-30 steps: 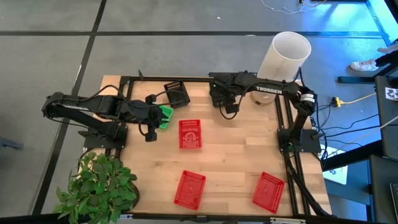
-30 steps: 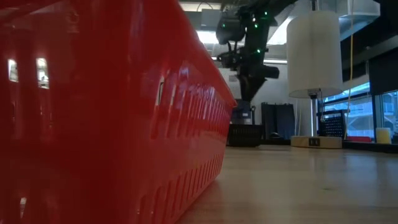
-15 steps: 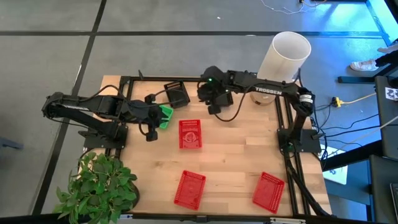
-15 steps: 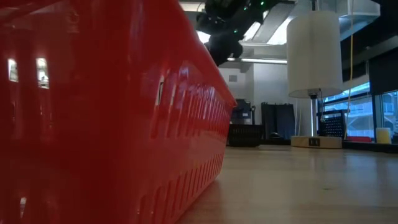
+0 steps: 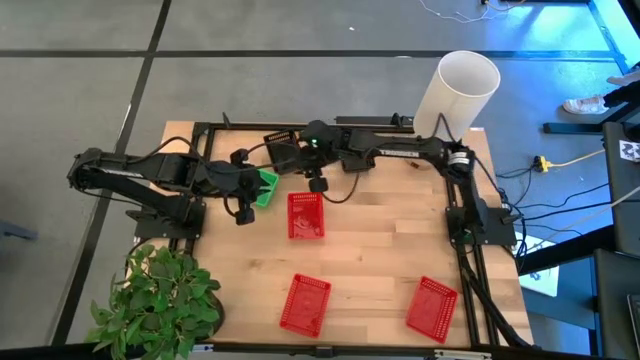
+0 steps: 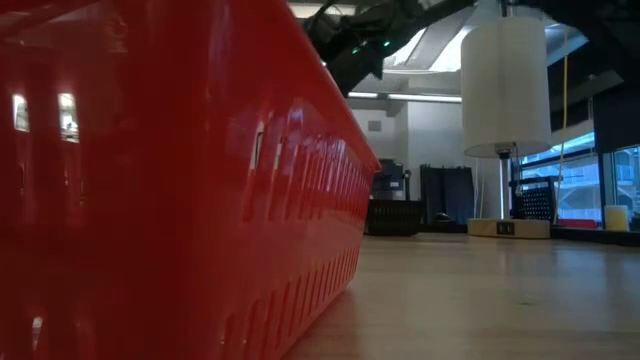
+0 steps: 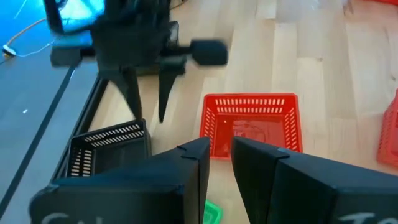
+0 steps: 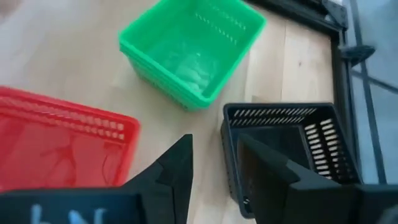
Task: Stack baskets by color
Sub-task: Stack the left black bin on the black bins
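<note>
High view: the right gripper (image 5: 316, 183) hangs over the table's far edge, between the black rectangular mesh basket stack (image 5: 284, 152) and the nearest red rectangular mesh basket (image 5: 306, 215). The left gripper (image 5: 243, 213) waits beside the bright green mesh basket stack (image 5: 265, 187); 2 more red baskets (image 5: 305, 303) lie well apart near the front.

Low view: a red wall fills about the left half of the picture, hiding any contact.

Left wrist view: its jaws stand a little apart, grasping nothing visible; whether they count as released, I cannot tell.

Right wrist view: jaws released and empty, straddling the black stack's rim. My worry is that a descent here could snag that rim, or nudge the green stack, instead of reaching the red basket.
</note>
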